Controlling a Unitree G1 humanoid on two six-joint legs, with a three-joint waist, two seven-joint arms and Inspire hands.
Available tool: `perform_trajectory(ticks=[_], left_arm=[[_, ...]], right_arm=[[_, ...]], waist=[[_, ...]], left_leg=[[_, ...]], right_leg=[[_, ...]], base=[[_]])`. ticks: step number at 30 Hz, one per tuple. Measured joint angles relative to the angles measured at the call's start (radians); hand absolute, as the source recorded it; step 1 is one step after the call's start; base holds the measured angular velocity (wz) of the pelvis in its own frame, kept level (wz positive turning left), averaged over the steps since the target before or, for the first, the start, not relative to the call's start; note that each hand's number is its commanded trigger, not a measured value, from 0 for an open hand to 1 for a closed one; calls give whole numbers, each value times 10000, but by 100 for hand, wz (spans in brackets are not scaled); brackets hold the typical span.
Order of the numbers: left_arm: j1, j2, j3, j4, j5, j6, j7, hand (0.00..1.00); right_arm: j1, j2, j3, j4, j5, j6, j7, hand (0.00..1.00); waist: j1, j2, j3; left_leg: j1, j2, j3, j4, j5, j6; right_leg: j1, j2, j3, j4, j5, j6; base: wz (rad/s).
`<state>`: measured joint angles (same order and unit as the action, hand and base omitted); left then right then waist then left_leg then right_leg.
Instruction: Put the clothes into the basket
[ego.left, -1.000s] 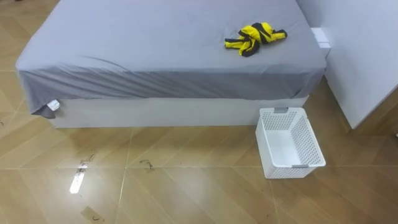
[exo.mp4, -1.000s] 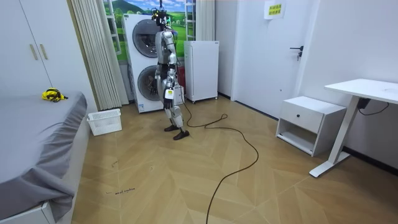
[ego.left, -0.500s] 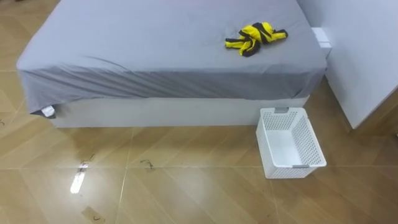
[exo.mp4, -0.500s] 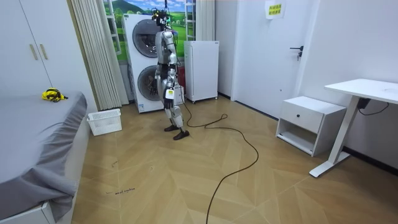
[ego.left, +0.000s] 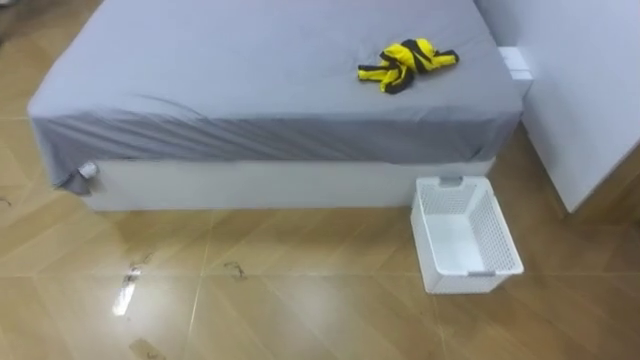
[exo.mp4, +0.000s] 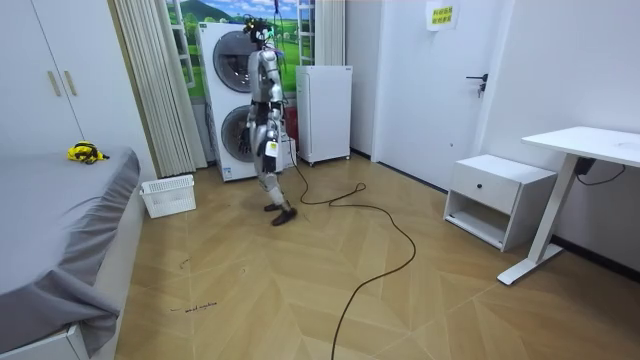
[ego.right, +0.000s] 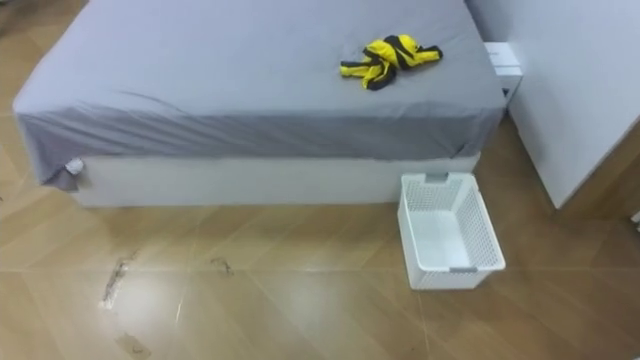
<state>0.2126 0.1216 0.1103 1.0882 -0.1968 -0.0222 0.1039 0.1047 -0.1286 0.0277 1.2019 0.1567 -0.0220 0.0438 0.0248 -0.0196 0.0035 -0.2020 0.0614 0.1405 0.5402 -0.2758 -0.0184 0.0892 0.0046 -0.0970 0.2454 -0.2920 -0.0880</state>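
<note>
Clothes (ego.left: 407, 62): on bed (ego.left: 250, 80), near its right edge.
Basket (ego.left: 465, 235): on floor (ego.left: 300, 290), just beside bed's edge.
Hands (exo.mp4: 268, 151): too small to tell.

Bright, even indoor light across both eye views, a pale streak of glare on the glossy wooden floor (ego.left: 300, 300) at lower left; soft shadow under the overhanging edge of the bed (ego.left: 250, 70); white basket (ego.left: 470, 281) well lit; room view evenly bright, shadows faint
</note>
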Motion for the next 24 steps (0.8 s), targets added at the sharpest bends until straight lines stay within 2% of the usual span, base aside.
perform_trajectory(ticks=[1,2,4,5,6,7,8,9,10,11,12,13,14,15,16,17,18,19,20,21,22,23,24], left_arm=[[256,-4,-9,-9,-5,-8,23,0],[413,-3,-4,-8,3,-7,27,0],[890,14,43,344,163,51,109,0],[959,6,44,400,205,131,130,0],[1060,-27,44,497,342,201,115,0],[1091,-102,48,532,371,228,62,0],[1057,-121,48,533,402,227,-8,0],[935,-130,38,560,464,219,-88,0],[677,-152,65,638,517,204,-150,0],[608,-145,65,675,497,201,-185,0],[568,-114,63,691,463,163,-204,0],[531,-50,46,695,314,158,-201,0],[448,-30,31,678,314,151,-201,0],[172,78,32,656,311,143,-170,0],[-5,103,18,608,318,137,-20,0],[-104,108,-23,515,328,133,44,0],[-285,114,-33,286,345,29,159,0],[-472,80,51,314,398,-179,231,0],[-520,67,57,303,403,-219,237,0],[-593,100,37,257,450,-226,247,0],[-700,111,-40,226,462,-227,248,0],[-729,113,-188,205,446,-226,250,0],[-718,99,-455,59,394,-209,236,0]], right_arm=[[4,-3,6,6,15,0,-29,0],[3,-4,9,14,-7,0,-42,0],[58,-21,9,71,-87,46,-76,0],[120,-38,0,69,-80,49,-80,0],[185,-60,-15,68,-79,129,-106,0],[164,-94,-49,42,-115,193,-115,0],[158,-94,-92,40,-135,198,-120,0],[168,-82,-111,43,-135,201,-136,0],[142,-102,-143,67,-177,194,-166,0],[135,-100,-185,56,-238,166,-199,0],[99,-108,-204,-60,-312,139,-272,0],[151,-114,-199,-109,-283,126,-433,0],[217,-151,-205,-158,-281,132,-503,0],[311,-158,-287,-343,-193,121,-663,0],[325,-197,-330,-394,-67,47,-791,0],[322,-212,-365,-405,-64,-17,-850,0],[203,-193,-424,-471,-26,-73,-866,0],[21,-191,-418,-729,6,-74,-862,0],[17,-177,-406,-942,61,-106,-866,0],[-50,-118,-398,-1414,72,-114,-903,0],[-45,-55,-404,-1843,70,-107,-980,0],[-44,-27,-399,-1988,57,-111,-1026,0],[-67,46,-417,-2091,39,-136,-1189,0]], waist=[[91,1,10],[107,11,11],[99,47,33],[94,47,34],[120,12,35],[112,-62,42],[86,-124,31],[56,-360,-39],[88,-411,71],[84,-392,80],[138,-338,93],[101,-292,92],[60,-246,23],[17,-377,2],[41,-322,-18],[43,-218,-52],[132,-77,-34],[162,140,40],[146,214,59],[75,299,62],[-70,353,77],[-156,331,102],[-252,265,74]], left_leg=[[-479,-155,110,-876,279,-65],[-739,-169,160,-1349,526,-85],[-1441,-156,184,-2685,1909,-40],[-1555,-151,196,-2901,2207,-6],[-1668,-195,214,-3046,2888,134],[-1748,-377,256,-2903,3521,415],[-1828,-543,292,-2735,3589,582],[-1935,-781,611,-2148,3082,774],[-2083,-834,793,-1371,2498,799],[-2134,-812,848,-959,2190,834],[-2145,-673,1116,-82,1567,983],[-2016,-691,1488,317,1095,1023],[-1747,-721,1506,142,805,1029],[-1223,-964,1591,-51,352,1119],[-624,-1132,1575,-344,138,1192],[-321,-1137,1514,-578,78,1207],[224,-1129,1228,-1101,36,1185],[827,-1065,816,-1662,79,1112],[1137,-1036,488,-1946,96,1083],[1649,-973,-31,-2362,70,992],[2115,-887,-464,-2645,-14,937],[2342,-878,-676,-2826,-65,905],[2848,-834,-911,-3174,-164,811]], right_leg=[[86,-81,131,-8,-128,61],[154,-100,138,-23,-190,76],[499,-224,188,-31,-562,165],[589,-240,232,-29,-670,252],[754,-351,356,-19,-892,385],[851,-558,441,-27,-1136,536],[890,-730,452,-61,-1232,632],[965,-1104,444,-80,-1332,804],[1093,-1330,402,-29,-1295,944],[1173,-1399,386,47,-1226,1071],[1160,-1512,398,762,-1142,1222],[917,-1669,375,2092,-998,1482],[628,-1752,323,2910,-830,1708],[146,-2049,104,4578,-198,1790],[-156,-2173,62,5665,1111,1630],[-329,-2143,37,6059,1645,1530],[-996,-1993,-175,6711,1222,1257],[-1838,-1626,-485,7121,302,804],[-2262,-1414,-609,7079,7,656],[-2999,-948,-870,6657,-304,549],[-3688,-555,-1022,5657,-343,556],[-3962,-465,-1067,5033,-310,573],[-4341,-441,-1096,3455,3,645]], base=[[-21],[-33],[-29],[-19],[-16],[-13],[0],[0],[-7],[-29],[-25],[-17],[14],[31],[33],[13],[-14],[-24],[-18],[7],[20],[42],[51]])
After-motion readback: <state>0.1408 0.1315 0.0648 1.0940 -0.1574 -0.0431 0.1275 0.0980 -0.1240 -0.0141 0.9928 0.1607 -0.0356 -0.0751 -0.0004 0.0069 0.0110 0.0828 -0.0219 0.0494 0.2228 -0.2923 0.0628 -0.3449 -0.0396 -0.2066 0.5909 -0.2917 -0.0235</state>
